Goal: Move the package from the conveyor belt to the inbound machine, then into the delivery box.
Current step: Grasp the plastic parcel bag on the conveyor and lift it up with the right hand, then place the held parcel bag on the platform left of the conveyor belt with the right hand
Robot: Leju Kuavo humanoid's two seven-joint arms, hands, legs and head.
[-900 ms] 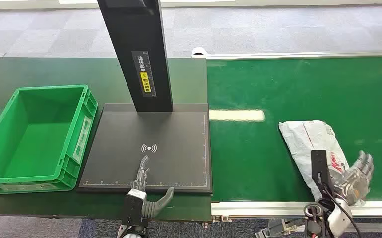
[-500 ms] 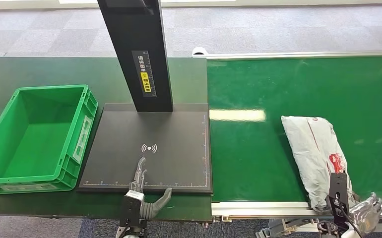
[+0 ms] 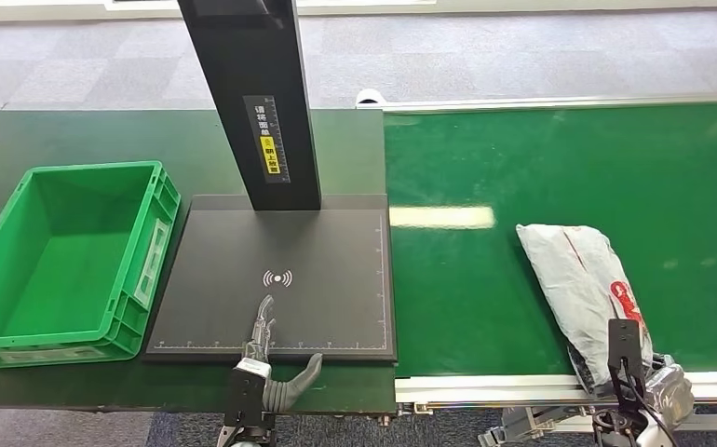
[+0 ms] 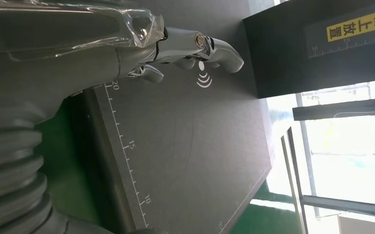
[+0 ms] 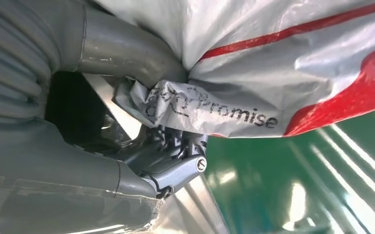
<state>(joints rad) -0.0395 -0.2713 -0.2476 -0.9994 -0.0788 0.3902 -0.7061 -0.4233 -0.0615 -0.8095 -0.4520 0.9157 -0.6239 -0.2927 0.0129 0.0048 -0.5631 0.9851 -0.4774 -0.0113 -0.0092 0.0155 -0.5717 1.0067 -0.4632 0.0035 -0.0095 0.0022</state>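
The package (image 3: 583,279), a grey plastic mailer with red print, lies on the green conveyor belt (image 3: 541,158) at the right, its near end over the front rail. My right hand (image 3: 667,386) is at that near end. In the right wrist view the thumb and fingers (image 5: 176,168) pinch the crumpled edge of the package (image 5: 283,58). My left hand (image 3: 266,358) hovers over the front edge of the black inbound machine plate (image 3: 336,279), fingers straight, thumb apart, holding nothing. In the left wrist view the left hand (image 4: 127,48) is above the ruled plate (image 4: 190,146).
A green delivery box (image 3: 20,345) stands left of the plate, with nothing inside. The machine's black post (image 3: 262,102) rises from the plate's back edge. A silver rail (image 3: 485,384) borders the belt's front.
My right hand has dropped from beside the package to the belt's front edge and closed on the package's near end. The package has slid slightly left. The left hand has stayed put.
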